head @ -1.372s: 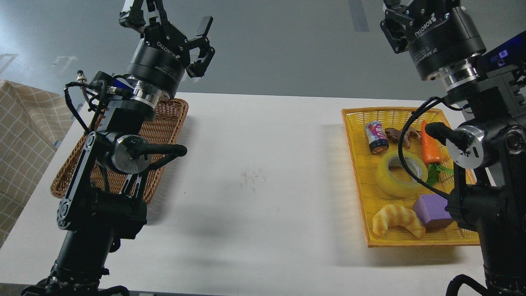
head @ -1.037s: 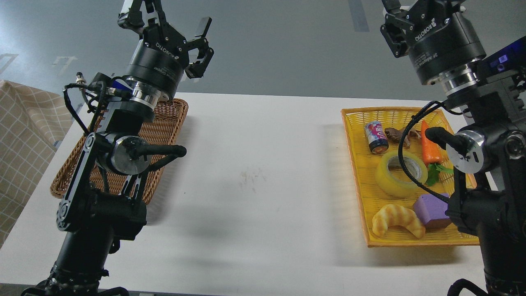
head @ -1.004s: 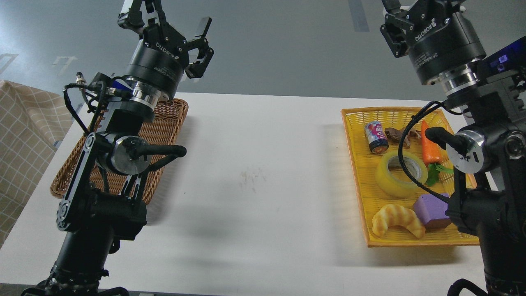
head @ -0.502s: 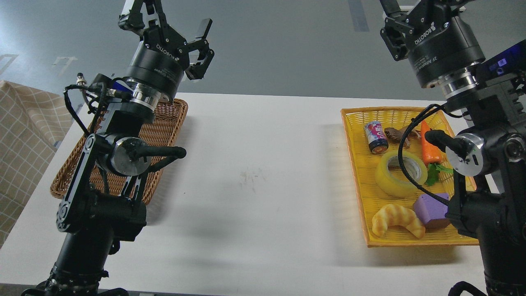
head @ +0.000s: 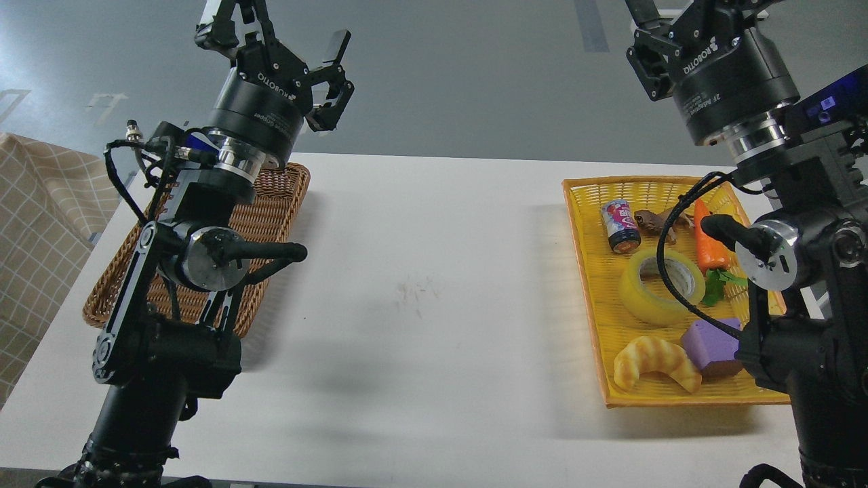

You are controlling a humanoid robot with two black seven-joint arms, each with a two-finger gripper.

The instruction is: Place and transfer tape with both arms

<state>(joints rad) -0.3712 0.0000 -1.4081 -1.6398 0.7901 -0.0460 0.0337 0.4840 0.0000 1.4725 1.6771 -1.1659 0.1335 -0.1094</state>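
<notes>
The tape (head: 643, 296), a thick translucent yellow roll with a pale core, lies flat in the middle of the yellow tray (head: 580, 271) at the right. A black cable of my right arm crosses in front of it. My left gripper (head: 277, 30) is raised high above the table's far left, over the wicker basket; its fingers are spread apart and hold nothing. My right gripper (head: 692, 17) is raised above the tray's far end. Its fingertips are cut off by the top edge, and nothing shows in it.
The yellow tray also holds a drink can (head: 620, 226), a brown toy frog (head: 652, 219), a carrot (head: 708, 245), a croissant (head: 652, 361) and a purple block (head: 711, 346). A brown wicker basket (head: 274, 203) stands at the far left. A checked cloth (head: 34, 230) hangs beyond the left edge.
</notes>
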